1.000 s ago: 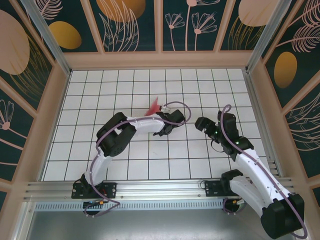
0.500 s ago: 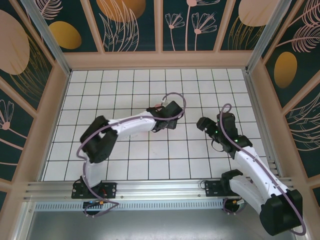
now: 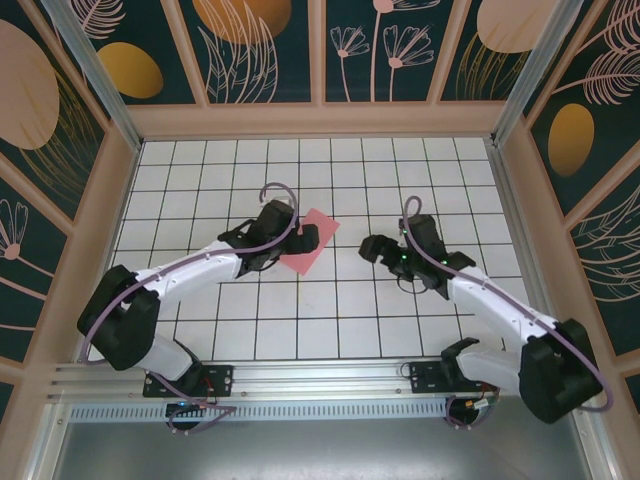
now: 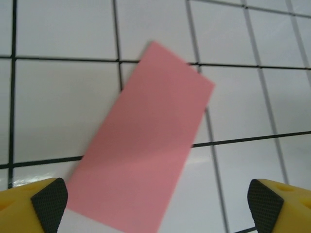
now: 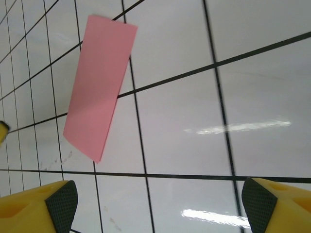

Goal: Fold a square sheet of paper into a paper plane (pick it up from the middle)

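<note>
Yellow-fingered left tool point(image 4: 155, 206) spread wide across the bottom of its wrist view, gripping nothing. Just ahead, pink paper point(image 4: 150, 141), seemingly folded to a narrow strip, flat on the white gridded table point(image 4: 58, 107), slanting toward upper right. Right tool point(image 5: 158, 204) likewise wide open and empty, strip at upper left of its view. Probably another fold due: best to pin one long edge, lift the other from its middle, press the crease slowly.

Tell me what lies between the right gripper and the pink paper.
Bare gridded table lies between the right gripper and the pink paper, as the top view shows.
</note>
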Robot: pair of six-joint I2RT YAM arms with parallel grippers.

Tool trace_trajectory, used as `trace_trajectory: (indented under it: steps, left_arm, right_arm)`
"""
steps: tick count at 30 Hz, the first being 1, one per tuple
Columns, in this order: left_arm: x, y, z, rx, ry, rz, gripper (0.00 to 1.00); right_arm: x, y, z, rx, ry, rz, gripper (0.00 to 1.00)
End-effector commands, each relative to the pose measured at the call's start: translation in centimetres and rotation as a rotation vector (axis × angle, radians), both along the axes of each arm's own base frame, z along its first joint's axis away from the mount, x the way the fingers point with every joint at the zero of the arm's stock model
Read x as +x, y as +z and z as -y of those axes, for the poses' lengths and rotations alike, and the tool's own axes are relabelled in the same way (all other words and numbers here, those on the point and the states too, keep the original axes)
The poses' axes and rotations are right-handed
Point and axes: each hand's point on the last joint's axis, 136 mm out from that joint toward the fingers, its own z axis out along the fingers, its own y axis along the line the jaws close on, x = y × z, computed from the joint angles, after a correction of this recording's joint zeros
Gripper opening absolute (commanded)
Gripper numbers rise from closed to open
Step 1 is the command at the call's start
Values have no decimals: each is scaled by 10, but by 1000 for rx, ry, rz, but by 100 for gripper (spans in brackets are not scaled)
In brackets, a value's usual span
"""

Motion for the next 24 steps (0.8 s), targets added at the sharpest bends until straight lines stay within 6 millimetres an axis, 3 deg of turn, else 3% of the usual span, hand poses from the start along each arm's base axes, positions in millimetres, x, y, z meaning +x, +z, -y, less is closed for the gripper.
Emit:
trace_trajectory:
  steps: [1, 4, 8, 13, 19, 24]
  left_arm:
    - [11, -6, 14, -92, -47, -8, 91]
    - [22, -33, 9, -71, -25, -62, 83]
    - [29, -62, 17, -67, -43, -121, 78]
    - [25, -88, 14, -43, -14, -199, 79]
    - [1, -97, 20, -167, 29, -313, 78]
    - [-18, -85, 25, -279, 81, -325, 77]
  right_arm:
    - [14, 15, -17, 2, -35, 33, 90]
    - [14, 11, -26, 1, -30, 11, 90]
    - [12, 2, -29, -7, -43, -24, 90]
    - [11, 3, -30, -12, -47, -35, 89]
    - [7, -11, -17, -67, -101, -73, 89]
    - [5, -19, -17, -43, -131, -103, 87]
